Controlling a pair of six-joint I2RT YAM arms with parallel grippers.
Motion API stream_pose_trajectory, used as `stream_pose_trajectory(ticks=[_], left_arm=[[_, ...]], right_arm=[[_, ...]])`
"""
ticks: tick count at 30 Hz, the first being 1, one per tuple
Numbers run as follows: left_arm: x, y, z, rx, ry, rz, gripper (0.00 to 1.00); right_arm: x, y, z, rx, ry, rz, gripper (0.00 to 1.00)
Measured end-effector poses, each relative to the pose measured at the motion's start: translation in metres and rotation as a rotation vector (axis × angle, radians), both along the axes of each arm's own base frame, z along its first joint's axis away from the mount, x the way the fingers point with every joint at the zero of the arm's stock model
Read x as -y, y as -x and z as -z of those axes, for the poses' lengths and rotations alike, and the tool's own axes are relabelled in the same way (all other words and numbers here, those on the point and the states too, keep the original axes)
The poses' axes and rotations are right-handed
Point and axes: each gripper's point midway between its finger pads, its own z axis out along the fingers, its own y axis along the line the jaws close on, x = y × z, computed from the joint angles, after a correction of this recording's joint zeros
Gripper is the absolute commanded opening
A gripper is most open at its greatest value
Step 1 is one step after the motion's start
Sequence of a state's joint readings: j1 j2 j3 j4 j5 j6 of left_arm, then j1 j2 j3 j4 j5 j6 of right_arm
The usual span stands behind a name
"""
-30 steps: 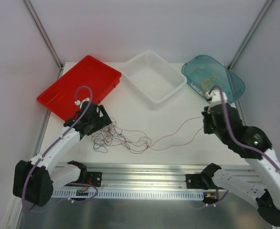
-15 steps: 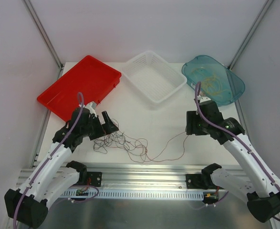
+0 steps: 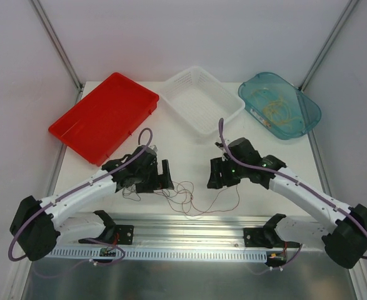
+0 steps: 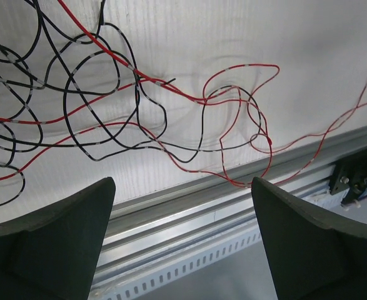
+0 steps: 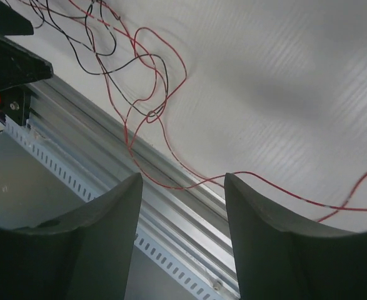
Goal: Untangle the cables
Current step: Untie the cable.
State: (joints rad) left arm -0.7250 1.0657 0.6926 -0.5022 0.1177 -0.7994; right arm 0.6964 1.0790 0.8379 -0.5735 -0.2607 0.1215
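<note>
The cables (image 3: 182,192) are a loose tangle of thin red and black wires on the white table, near its front edge. My left gripper (image 3: 165,175) is over the tangle, wide open and empty. In the left wrist view the red and black loops (image 4: 139,106) lie beyond the left gripper (image 4: 182,184), touching neither finger. My right gripper (image 3: 216,178) is just right of the tangle, open and holding nothing. In the right wrist view a red strand (image 5: 145,81) trails over the table edge below the right gripper (image 5: 183,178).
A red tray (image 3: 102,115) sits at the back left and a white basket (image 3: 199,100) at the back middle. A teal tray (image 3: 308,112) at the back right holds yellowish cables (image 3: 277,111). An aluminium rail (image 3: 189,226) runs along the near edge.
Both arms have swung inward to the tangle. The right gripper has opened and let go of the red strand it was stretching; that strand now lies slack nearer the middle.
</note>
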Motion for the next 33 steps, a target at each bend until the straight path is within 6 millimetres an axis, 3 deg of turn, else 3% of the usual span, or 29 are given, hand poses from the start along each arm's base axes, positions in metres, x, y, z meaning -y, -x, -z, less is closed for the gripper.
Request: stream_pose_trajectory(ticks=[4, 9, 15, 19, 22, 26, 30, 33], left_arm=[[0.010, -0.009, 0.011, -0.026, -0.058, -0.025, 0.87], [0.012, -0.019, 0.032, -0.061, -0.124, -0.072, 0.82], [0.009, -0.023, 0.054, -0.092, -0.188, -0.095, 0.79], [0.009, -0.025, 0.063, -0.106, -0.207, -0.105, 0.77], [0.007, -0.026, 0.067, -0.110, -0.224, -0.115, 0.77], [0.007, -0.030, 0.069, -0.099, -0.229, -0.121, 0.76], [0.005, -0.035, 0.069, -0.085, -0.234, -0.137, 0.75], [0.000, -0.042, 0.069, -0.084, -0.232, -0.165, 0.74]], right_arm=[[-0.025, 0.013, 0.020, -0.083, -0.025, -0.003, 0.57], [-0.057, 0.019, 0.026, -0.118, -0.068, 0.023, 0.51], [-0.079, 0.028, 0.053, -0.172, -0.023, 0.057, 0.44], [-0.080, 0.037, 0.080, -0.205, 0.065, 0.084, 0.37], [-0.078, 0.036, 0.090, -0.200, 0.100, 0.107, 0.29], [-0.074, 0.029, 0.093, -0.168, 0.122, 0.138, 0.02], [-0.064, 0.022, 0.093, -0.119, 0.170, 0.155, 0.01], [-0.048, 0.015, 0.081, -0.051, 0.215, 0.160, 0.01]])
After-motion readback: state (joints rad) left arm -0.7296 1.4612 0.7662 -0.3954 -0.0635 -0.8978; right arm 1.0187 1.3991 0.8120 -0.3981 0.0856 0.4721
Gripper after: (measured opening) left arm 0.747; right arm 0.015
